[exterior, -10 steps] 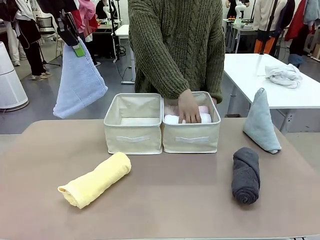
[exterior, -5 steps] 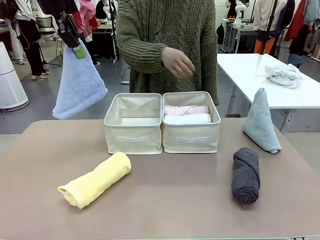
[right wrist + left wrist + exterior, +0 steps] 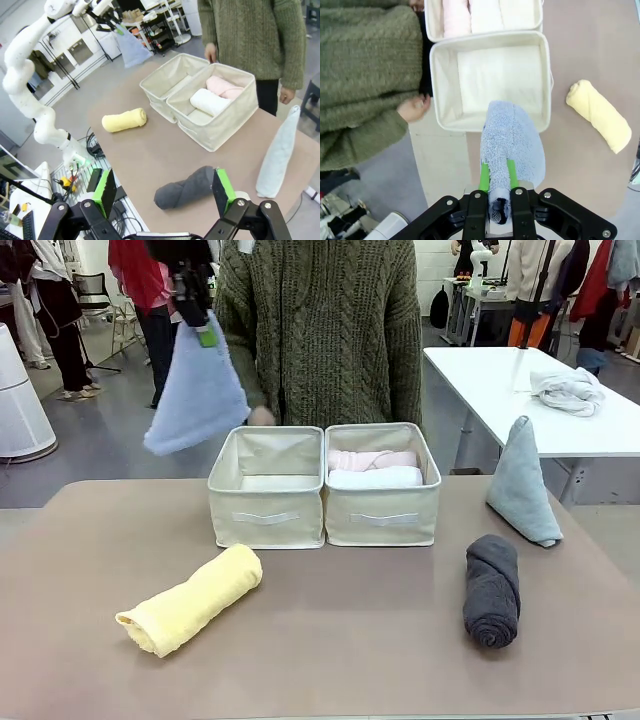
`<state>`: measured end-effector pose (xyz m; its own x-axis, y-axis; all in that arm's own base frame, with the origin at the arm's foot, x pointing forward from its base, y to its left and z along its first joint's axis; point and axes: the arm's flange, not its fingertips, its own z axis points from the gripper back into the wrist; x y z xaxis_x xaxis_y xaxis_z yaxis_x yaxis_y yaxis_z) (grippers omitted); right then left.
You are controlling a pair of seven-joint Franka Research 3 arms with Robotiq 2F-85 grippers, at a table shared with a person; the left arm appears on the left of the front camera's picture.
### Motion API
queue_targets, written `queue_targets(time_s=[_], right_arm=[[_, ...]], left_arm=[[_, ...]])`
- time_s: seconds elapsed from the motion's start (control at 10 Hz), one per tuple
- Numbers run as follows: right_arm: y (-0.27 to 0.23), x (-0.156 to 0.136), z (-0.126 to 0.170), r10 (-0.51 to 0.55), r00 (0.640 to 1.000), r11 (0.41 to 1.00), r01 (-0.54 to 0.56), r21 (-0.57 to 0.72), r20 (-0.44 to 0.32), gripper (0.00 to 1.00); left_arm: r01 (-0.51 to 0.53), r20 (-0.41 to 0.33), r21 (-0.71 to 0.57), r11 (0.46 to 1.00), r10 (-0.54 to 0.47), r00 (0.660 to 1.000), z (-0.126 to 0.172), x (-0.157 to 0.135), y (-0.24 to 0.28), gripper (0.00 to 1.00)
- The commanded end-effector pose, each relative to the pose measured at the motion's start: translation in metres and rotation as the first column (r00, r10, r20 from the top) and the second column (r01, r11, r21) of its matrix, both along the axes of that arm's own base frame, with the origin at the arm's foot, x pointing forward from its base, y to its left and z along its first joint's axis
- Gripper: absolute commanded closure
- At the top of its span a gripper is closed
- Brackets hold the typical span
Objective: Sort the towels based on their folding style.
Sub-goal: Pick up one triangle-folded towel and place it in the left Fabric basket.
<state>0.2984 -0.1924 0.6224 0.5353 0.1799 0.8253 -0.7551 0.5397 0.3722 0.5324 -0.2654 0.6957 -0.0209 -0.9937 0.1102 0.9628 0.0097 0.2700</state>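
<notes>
One soft, light blue cone [image 3: 512, 142] hangs limp from your left claw [image 3: 498, 176], clenched on its tip; right claw [image 3: 165, 192] gapes empty. Take the grey roll [image 3: 185, 187] mid-body.

We see the left claw [image 3: 497, 172] as a black body with bright green pads [image 3: 484, 176] and small silver screws along its linkages. The right claw [image 3: 165, 192] matches it, black with green pads and silver screw heads. The left arm [image 3: 27, 60] is glossy white, built of rounded segments. The person wears an olive-green cable-knit sweater [image 3: 320, 330] with long sleeves.
</notes>
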Motion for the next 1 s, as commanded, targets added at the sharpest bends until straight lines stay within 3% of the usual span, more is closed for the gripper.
queue_targets(time_s=[0.0, 0.2, 0.6, 0.9], right_arm=[[0.000, 0.000, 0.000, 0.005, 1.000, 1.000, -0.005, 0.008, 0.006, 0.00], [0.000, 0.000, 0.000, 0.005, 1.000, 1.000, -0.005, 0.008, 0.006, 0.00], [0.000, 0.000, 0.000, 0.005, 1.000, 1.000, -0.005, 0.008, 0.006, 0.00], [0.000, 0.000, 0.000, 0.005, 1.000, 1.000, -0.005, 0.008, 0.006, 0.00]], left_arm=[[0.087, -0.027, 0.041, 0.995, -0.086, 0.996, 0.011, 0.039, -0.031, 0.86], [0.145, -0.065, 0.019, 0.989, -0.143, 0.988, -0.010, 0.052, -0.063, 0.86], [0.210, -0.048, -0.016, 0.977, -0.211, 0.976, -0.061, 0.063, -0.092, 0.86], [0.278, -0.143, -0.016, 0.960, -0.277, 0.950, -0.099, 0.067, -0.100, 0.86]])
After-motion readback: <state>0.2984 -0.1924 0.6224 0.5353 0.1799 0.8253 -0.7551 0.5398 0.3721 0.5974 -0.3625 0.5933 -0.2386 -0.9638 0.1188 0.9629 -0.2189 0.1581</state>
